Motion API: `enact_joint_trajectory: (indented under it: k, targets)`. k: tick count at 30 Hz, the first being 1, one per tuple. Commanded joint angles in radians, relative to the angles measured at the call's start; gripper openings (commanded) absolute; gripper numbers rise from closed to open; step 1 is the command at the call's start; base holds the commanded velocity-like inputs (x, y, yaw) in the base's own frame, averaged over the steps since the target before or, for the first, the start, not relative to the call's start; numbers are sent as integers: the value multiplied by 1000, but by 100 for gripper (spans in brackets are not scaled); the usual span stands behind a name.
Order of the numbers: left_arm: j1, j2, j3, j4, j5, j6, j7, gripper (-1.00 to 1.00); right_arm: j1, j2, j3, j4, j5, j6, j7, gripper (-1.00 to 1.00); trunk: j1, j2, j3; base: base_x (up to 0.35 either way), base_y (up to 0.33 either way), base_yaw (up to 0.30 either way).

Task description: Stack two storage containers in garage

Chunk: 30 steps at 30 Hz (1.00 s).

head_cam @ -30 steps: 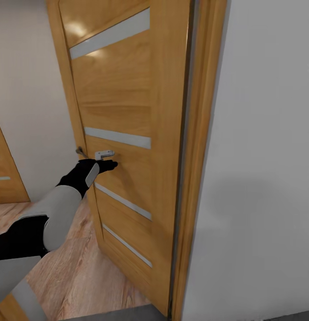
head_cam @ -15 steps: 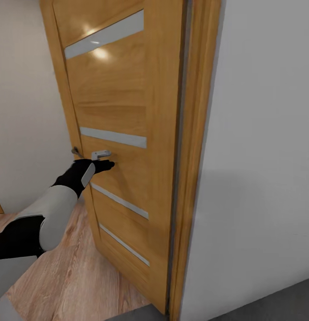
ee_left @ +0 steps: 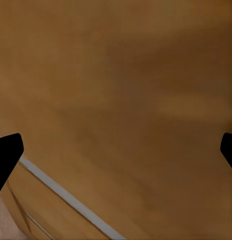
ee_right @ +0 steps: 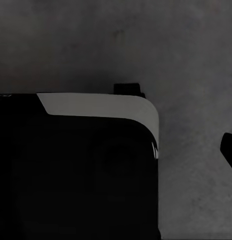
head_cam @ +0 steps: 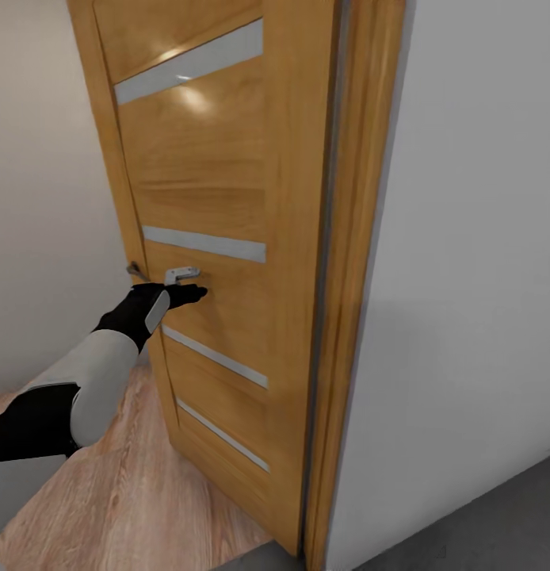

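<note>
The two storage containers are out of view. My left gripper (head_cam: 197, 294) reaches forward and rests against a wooden door (head_cam: 211, 174), just to the right of its handle (head_cam: 182, 274). In the left wrist view the door panel (ee_left: 126, 90) is very close, and the left gripper (ee_left: 116, 150) is open, its dark fingertips (ee_left: 6, 150) far apart with nothing between them. In the right wrist view one dark fingertip (ee_right: 229, 150) of my right gripper (ee_right: 116, 152) sits at the picture's edge over the dark grey floor (ee_right: 186, 50), beside my own black and white body.
The door stands ajar in its wooden frame (head_cam: 346, 317). A pale wall (head_cam: 465, 277) runs right of the frame. Light wood planks (head_cam: 108, 492) lie beyond the threshold on the left. Dark grey floor (head_cam: 481, 523) shows at the lower right.
The camera has shifted: a second door at the far left has left the picture and more dark grey floor shows at the lower right. My left gripper stays to the right of the handle.
</note>
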Motion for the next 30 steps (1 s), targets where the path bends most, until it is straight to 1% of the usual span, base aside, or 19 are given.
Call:
enact_joint_trajectory:
  k: [1,11,20,21,26,30]
  targets:
    - [0,-26,7,-4,34,6,-9,100,-1,0,-4,0,1,1,4,100,0,0,-1,0,273,-272]
    - [0,-25,6,-4,33,2,-11,100,-1,0,-4,-1,2,1,4,100,0,0,-1,0,267,-260]
    - [1,-25,-2,-5,34,-10,-12,100,-1,0,-4,-1,3,1,4,100,0,0,-1,-37,76,-72]
    - [1,-25,-5,-5,34,-10,-12,100,-1,0,-4,-1,3,1,4,100,0,0,-1,-159,88,-143]
    - [5,-24,-50,-5,34,-16,-13,100,-1,0,-5,-1,3,1,4,100,0,0,-1,-225,125,-221]
    - [6,-24,-62,-5,35,-36,-14,100,-1,0,-4,-1,3,1,4,100,0,0,-1,-163,112,-154]
